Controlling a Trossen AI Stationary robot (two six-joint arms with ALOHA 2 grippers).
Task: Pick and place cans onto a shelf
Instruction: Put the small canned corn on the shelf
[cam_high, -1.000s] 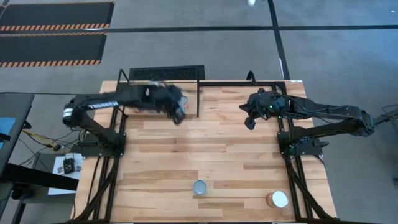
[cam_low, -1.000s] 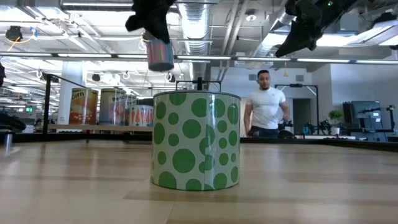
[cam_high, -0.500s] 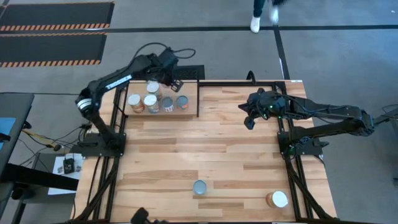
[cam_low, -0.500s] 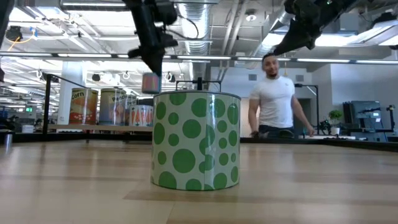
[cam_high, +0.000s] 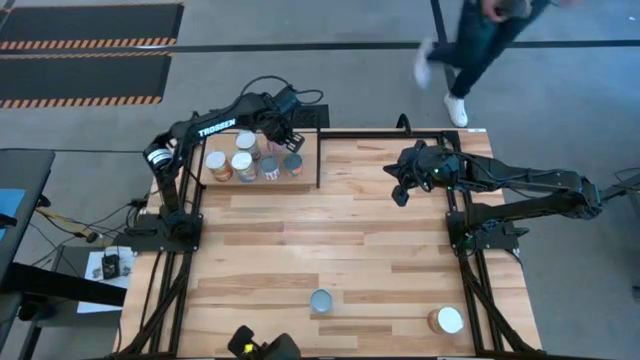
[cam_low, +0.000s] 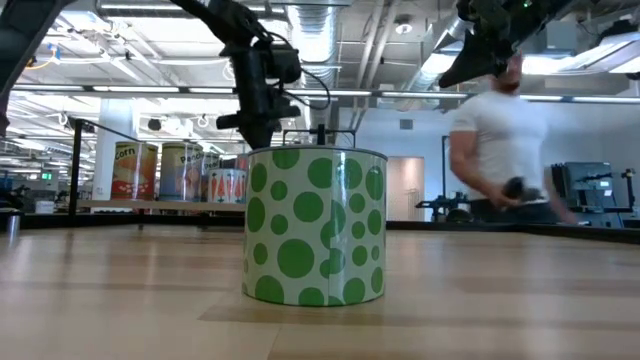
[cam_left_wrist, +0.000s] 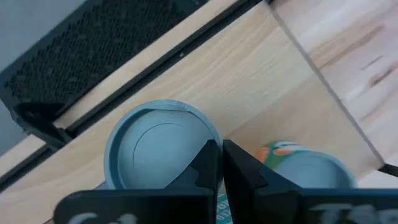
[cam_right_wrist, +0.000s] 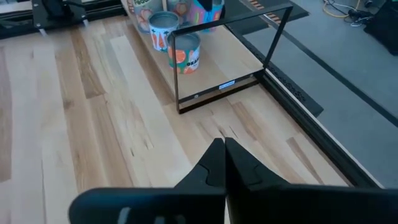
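The shelf (cam_high: 255, 181), a light-wood board in a black rod frame, stands at the table's far left and bears several cans (cam_high: 243, 165). My left gripper (cam_high: 281, 128) is above its far right part, shut on a can with a bluish-grey top (cam_left_wrist: 155, 144). Next to it stands a can with a green and orange label (cam_left_wrist: 306, 172). My right gripper (cam_high: 400, 196) hangs shut and empty over the table's far right. A green-dotted can (cam_low: 315, 225) with a grey top (cam_high: 321, 300) and a white-topped can (cam_high: 449, 320) stand near the near edge. My left gripper pinches the can's raised top rim (cam_left_wrist: 211, 132) between its two fingers, one finger over the recessed top, the other outside the wall. The fingers come from above, pointing down. The can stays upright below them; whether its bottom rests on the shelf does not show.
A person (cam_high: 480, 45) walks on the floor beyond the table's far edge and also shows in the low view (cam_low: 500, 130). A black perforated panel (cam_high: 268, 117) lies behind the shelf. Bare planks (cam_high: 330, 225) lie between the shelf and the two near cans.
My left gripper has carried the can from over the table toward the far edge to above the shelf, then down among the cans there. The person behind the table has walked toward the right.
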